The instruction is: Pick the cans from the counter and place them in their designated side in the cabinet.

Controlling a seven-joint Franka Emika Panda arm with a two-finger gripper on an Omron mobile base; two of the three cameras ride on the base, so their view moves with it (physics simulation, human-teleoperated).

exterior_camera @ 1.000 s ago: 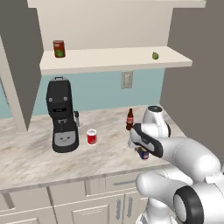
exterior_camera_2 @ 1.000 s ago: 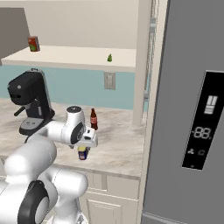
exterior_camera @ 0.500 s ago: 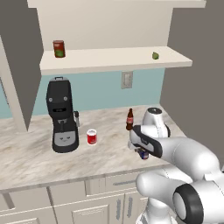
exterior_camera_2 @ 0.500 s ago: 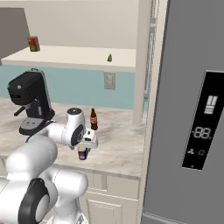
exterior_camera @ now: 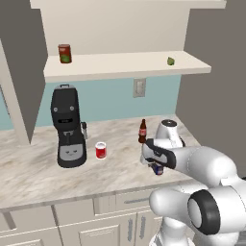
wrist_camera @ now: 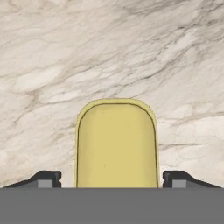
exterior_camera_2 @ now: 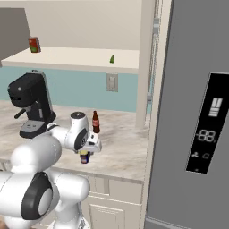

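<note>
**Blue can bracketed, not yet gripped**

Dark blue yellow-topped can (wrist_camera: 116, 144) stands upright on the beige marbled counter (wrist_camera: 131, 52), centred between my gripper (wrist_camera: 116, 179) fingertips (wrist_camera: 48, 178). Jaws stand wide, a gap visible either side; axis runs along my approach.

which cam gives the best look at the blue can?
Hand view: the blue can's yellow top sits large and unobstructed between the claw tips. Both base views show just a sliver of it under the hand on the counter.
</note>
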